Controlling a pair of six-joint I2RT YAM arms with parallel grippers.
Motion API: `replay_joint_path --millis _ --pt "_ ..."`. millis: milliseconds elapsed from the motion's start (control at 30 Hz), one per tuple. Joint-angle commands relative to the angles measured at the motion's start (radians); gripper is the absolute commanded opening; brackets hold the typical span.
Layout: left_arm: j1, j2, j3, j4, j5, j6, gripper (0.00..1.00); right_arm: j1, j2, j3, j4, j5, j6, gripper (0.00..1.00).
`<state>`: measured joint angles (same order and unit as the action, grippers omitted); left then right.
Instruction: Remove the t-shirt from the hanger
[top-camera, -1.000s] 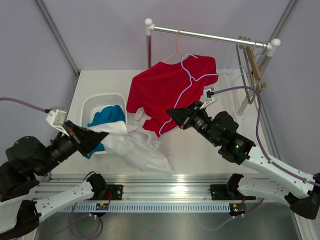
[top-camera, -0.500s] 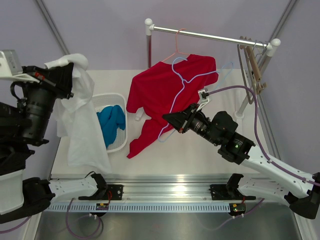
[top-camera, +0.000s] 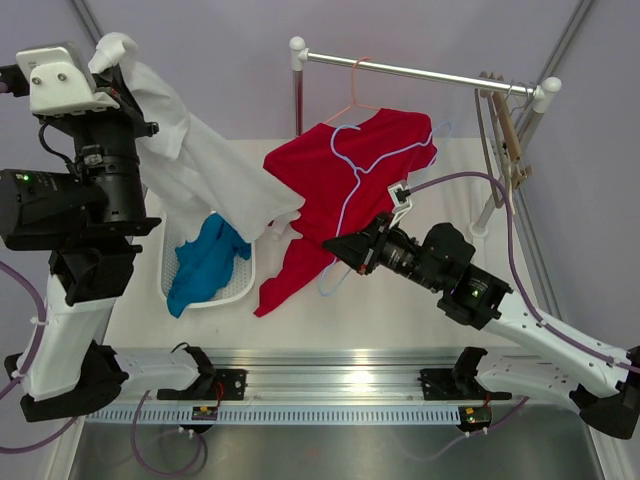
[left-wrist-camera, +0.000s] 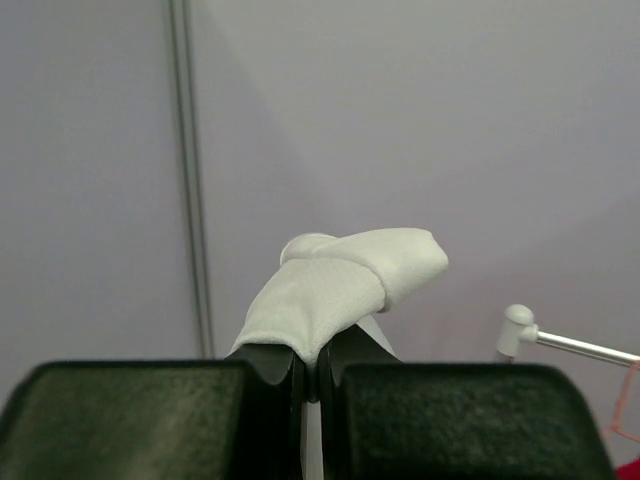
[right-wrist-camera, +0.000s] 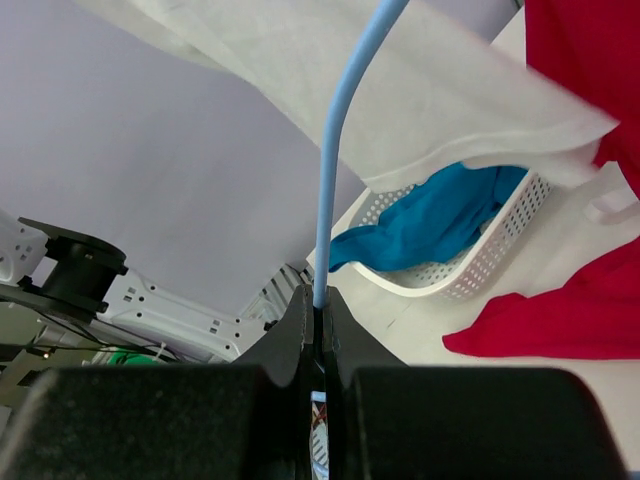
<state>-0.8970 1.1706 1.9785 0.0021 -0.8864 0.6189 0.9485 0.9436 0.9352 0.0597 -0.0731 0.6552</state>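
White tee: matt cloth, fine knit weave. Red tee & teal rag: matt cloth too. Hanger: light blue, smooth, slight gloss, prob. plastic. Basket: white perforated plastic. Rail, upper centre: shiny metal. Spare hangers, upper right: wood.

This is a robotics lab cell, not a home. I sit bolted to a slotted aluminium rail at the near edge of a white worktop, with purple cables trailing. Plain lilac-grey wall panels on bare metal poles close me in. A small clothes rail and a white laundry basket stand like staged props.
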Motion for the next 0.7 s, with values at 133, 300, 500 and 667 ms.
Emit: replay_joint_path --millis 133,300,500,667 --pt "0.196 -0.045 -0.104 0.112 0.012 -0.026 0.00 -0.005 -0.071 0.030 -0.054 0.004 -0.054 0.00" --pt "0.292 -0.037 -0.096 0.087 0.049 -0.080 0.00 -0.007 -0.095 0.039 -0.127 0.027 -0.069 0.00" --pt "0.374 -0.022 -0.182 0.001 0.122 -0.249 0.00 -0.007 -0.100 0.036 -0.123 0.039 -0.075 0.00" --pt "0.452 -0.063 -0.384 -0.002 0.170 -0.387 0.00 -0.007 -0.085 0.017 -0.107 0.015 -0.058 0.00"
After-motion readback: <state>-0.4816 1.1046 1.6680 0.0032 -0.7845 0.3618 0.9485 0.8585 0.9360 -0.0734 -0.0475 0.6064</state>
